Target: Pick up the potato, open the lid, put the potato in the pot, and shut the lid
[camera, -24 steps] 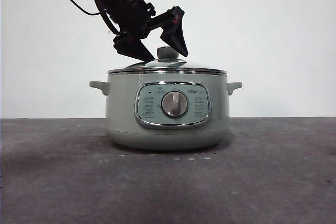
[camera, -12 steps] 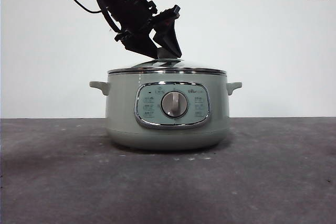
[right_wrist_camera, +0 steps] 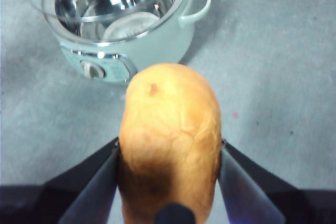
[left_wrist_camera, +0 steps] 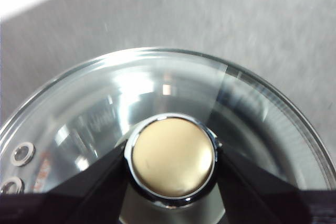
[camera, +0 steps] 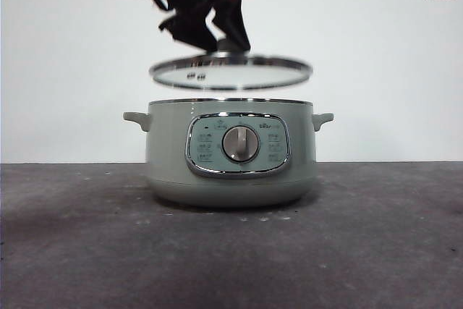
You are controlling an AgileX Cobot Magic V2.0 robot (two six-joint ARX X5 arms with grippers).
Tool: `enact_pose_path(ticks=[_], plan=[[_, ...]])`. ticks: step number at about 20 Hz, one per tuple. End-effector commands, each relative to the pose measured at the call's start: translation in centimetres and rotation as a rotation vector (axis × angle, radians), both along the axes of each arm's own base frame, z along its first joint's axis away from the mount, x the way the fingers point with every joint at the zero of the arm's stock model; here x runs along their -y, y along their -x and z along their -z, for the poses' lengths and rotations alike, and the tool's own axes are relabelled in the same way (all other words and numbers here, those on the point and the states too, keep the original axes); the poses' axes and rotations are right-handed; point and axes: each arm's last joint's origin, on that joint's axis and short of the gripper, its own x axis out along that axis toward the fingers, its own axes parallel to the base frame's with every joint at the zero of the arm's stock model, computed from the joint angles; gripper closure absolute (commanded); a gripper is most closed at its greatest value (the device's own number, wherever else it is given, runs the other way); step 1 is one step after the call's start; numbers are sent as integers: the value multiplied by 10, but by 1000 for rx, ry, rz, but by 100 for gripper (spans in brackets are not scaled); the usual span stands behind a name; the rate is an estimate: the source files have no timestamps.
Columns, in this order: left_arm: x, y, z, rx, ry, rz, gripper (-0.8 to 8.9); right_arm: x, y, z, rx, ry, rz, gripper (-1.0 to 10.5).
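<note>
While the left gripper point(camera: 217, 37) clamps the knob, holding the lid point(camera: 231, 74) clear at the pot's point(camera: 231, 157) twelve o'clock, the right gripper point(right_wrist_camera: 168, 163) grips the potato point(right_wrist_camera: 169, 135); placing and closing remain.

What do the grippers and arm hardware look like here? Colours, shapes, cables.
Left gripper: matte black, two flat wedge-shaped jaws on a blocky black body, loose black cables looping above it. Right gripper: the same black angular jaws with flat inner faces. No markings or sleeves show.
</note>
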Motion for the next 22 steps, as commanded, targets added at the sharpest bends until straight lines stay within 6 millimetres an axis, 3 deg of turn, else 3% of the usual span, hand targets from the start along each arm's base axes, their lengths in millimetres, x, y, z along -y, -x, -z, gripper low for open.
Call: enact_pose_path(ticks=[1,5,9,13,17,22], plan=[[-11,13,-44,107,65,-3,821,-2,-9,-2,32,-10,-5,959],[-55,44,-93,181,97,-66,821,-13,-40,-2,80,-90,-80,959],[-104,76,-119,168,66,-136,821,-30,-90,2,100,-187,-133,959],[-142,100,-125,133,-6,-196,821,-65,-146,0,52,-174,-204,959],[-161,128,-130,152,21,-213,821,-112,-202,-2,21,-169,-275,959],[-172,168,-111,145,9,-228,821,-161,-259,28,-73,-76,-312,959]])
